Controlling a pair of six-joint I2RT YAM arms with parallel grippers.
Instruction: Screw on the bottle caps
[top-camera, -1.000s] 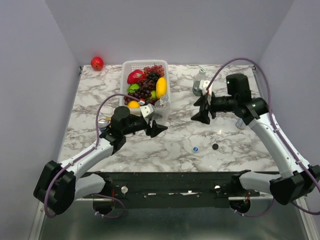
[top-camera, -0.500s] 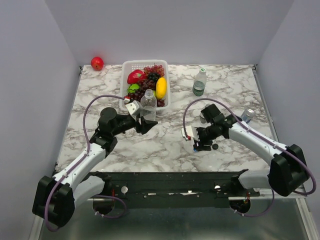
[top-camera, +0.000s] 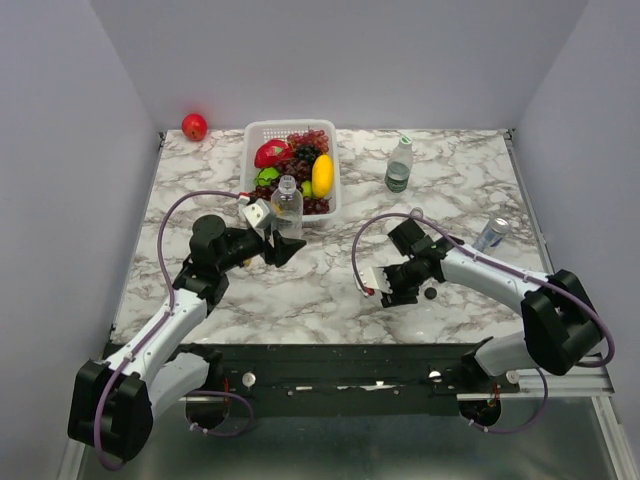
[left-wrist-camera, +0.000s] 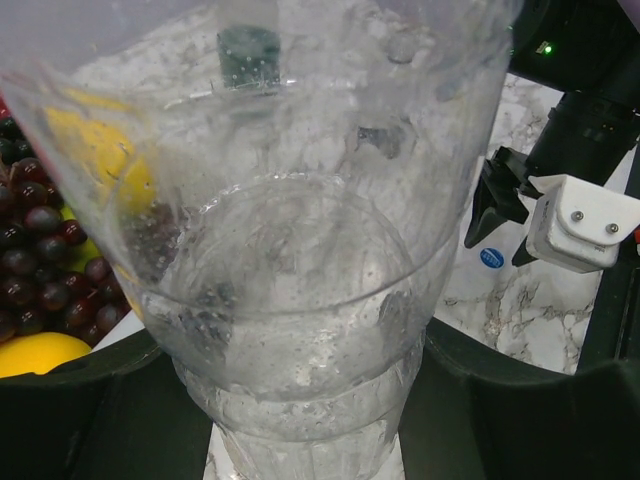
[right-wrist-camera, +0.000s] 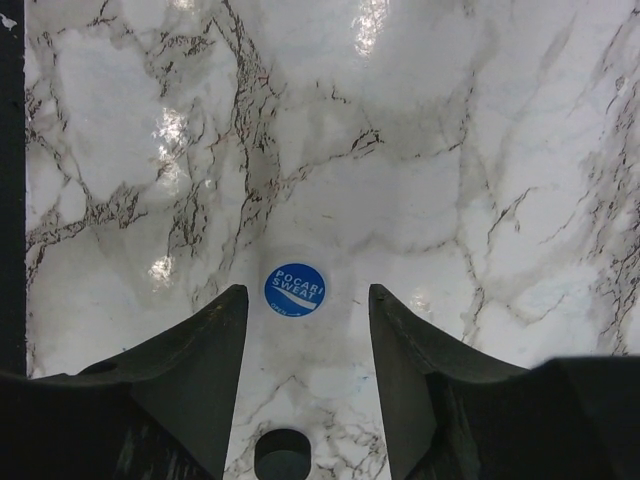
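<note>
Right gripper (right-wrist-camera: 307, 292) points straight down at the marble surface (right-wrist-camera: 450, 150) with its jaws parted. The blue cap (right-wrist-camera: 295, 289) lies flat between the fingertips, touching neither. The black cap (top-camera: 430, 294) sits just beside that gripper. Over on the left, the left gripper (top-camera: 283, 247) is clamped around a clear bottle (left-wrist-camera: 300, 250), which stands upright near the fruit basket (top-camera: 247, 160).

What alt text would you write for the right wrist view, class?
A blue bottle cap lies printed side up on the marble table, centred between the right claw's two open black fingers, touching neither.
</note>
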